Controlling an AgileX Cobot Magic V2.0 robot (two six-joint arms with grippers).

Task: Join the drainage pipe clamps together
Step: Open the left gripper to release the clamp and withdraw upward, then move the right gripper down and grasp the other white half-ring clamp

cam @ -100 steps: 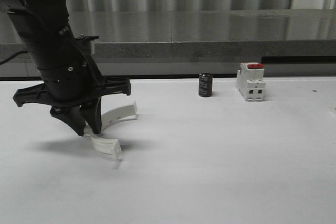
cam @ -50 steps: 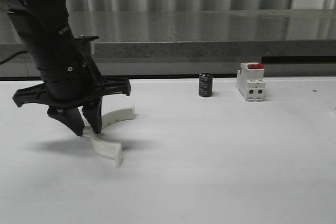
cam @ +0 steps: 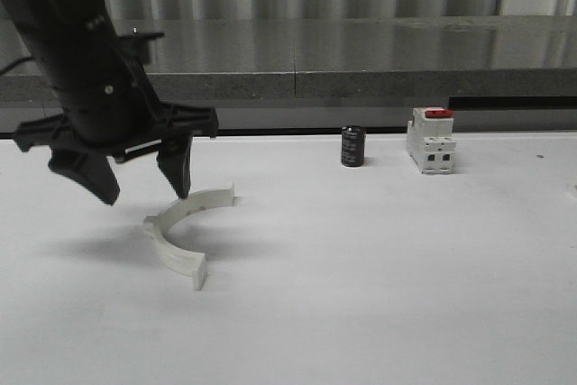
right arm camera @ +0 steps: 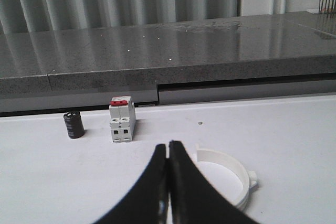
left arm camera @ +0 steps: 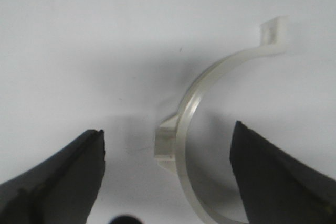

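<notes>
One white half-ring drainage pipe clamp (cam: 177,239) lies flat on the white table, left of centre. My left gripper (cam: 144,193) hangs open just above its middle and holds nothing. In the left wrist view the same clamp (left arm camera: 195,98) curves between the two dark fingers (left arm camera: 65,179), its end tab (left arm camera: 275,30) pointing away, and the left gripper (left arm camera: 168,128) touches nothing. A second white half-ring clamp (right arm camera: 233,170) lies on the table just beside my right gripper (right arm camera: 168,143), which is shut with nothing in it.
A black cylinder (cam: 352,146) and a white breaker with a red top (cam: 430,140) stand at the back of the table, also visible as the cylinder (right arm camera: 73,124) and breaker (right arm camera: 122,121) in the right wrist view. A grey stone ledge (cam: 361,51) runs behind the table.
My left gripper was shut on the clamp, holding it tilted. It has opened and risen a little, and the clamp now rests flat on the table.
</notes>
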